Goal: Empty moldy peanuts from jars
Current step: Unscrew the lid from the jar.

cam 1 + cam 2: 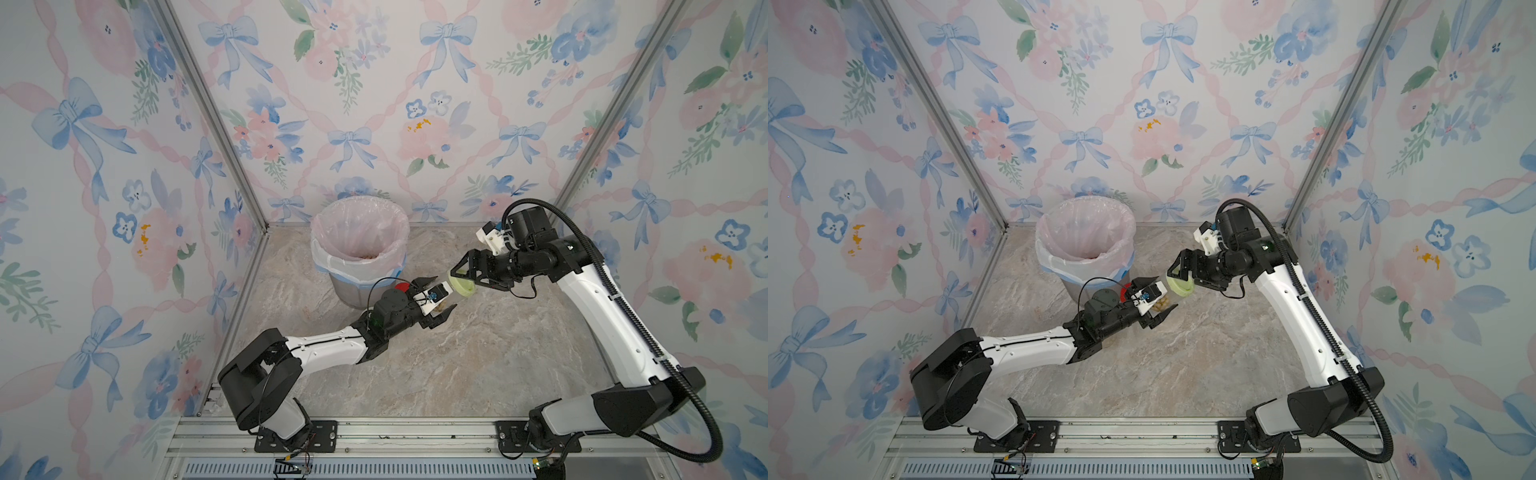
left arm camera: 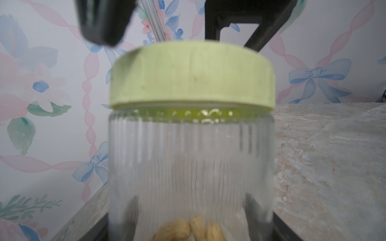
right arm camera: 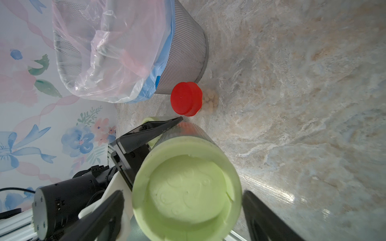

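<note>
R pincer [image 3: 183,192] sits at a tilt to the pale green round screw lid [image 2: 192,73], one jaw each side of the rim. Jaws are spread w/ a thin gap showing on one side, so not clamped yet afaict. L pincer [image 1: 441,294] is clamped across the body of the clear ribbed cylindrical jar [image 2: 191,158]. It holds the jar off the marble-look tabletop [image 3: 302,94], mid-table, just in front & to the right of the grey mesh bin w/ pink bag liner [image 3: 183,52].

Key relation: jar is held approx upright, long axis running across the way L pincer points. Lid end points at R pincer, base end down toward the tabletop. R wrist & jar axis look out of line, wrist tilted, prob what the next move, a twist-off of the lid, hangs on. R arm is nearer the lid; L arm only steadies.

A few tan-brown moldy peanuts [image 2: 188,229] lie at the base end, away from the lid. Lid looks fully on. Second jar w/ red lid [image 3: 186,101] stands just beside the bin's foot, apart from both pincers.
</note>
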`<state>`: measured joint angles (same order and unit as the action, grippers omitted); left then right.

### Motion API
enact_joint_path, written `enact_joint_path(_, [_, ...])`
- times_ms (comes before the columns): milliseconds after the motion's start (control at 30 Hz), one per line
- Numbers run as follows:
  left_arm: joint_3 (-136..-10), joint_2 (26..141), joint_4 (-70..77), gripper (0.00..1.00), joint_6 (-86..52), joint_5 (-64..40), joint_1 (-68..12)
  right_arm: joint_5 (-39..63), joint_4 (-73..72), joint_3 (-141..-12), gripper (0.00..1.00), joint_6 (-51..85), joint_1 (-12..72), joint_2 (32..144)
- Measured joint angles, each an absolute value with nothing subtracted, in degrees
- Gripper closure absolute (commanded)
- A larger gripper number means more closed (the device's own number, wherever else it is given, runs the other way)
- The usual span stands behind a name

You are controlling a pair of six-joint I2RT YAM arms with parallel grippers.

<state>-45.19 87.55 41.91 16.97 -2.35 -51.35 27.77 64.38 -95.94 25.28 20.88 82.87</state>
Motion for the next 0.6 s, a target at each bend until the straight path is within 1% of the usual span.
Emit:
enact_joint_path(333, [-45.21, 87.55, 41.93, 0.67, 16.97, -2.31, -51.44, 27.33, 64.29, -94.85, 0.14, 25.06, 21.58, 82.96])
enact_joint_path(533, [-45.21, 87.55, 41.85, 0.68, 16.95, -1.89, -51.44, 27.14, 63.79, -94.56, 0.26, 24.75, 21.80, 83.07])
enact_joint_path(600, [-45.21, 87.55, 41.85, 0.68, 16.95, -1.87, -51.44, 27.20, 63.70, -94.56, 0.27, 24.38, 21.82, 83.07])
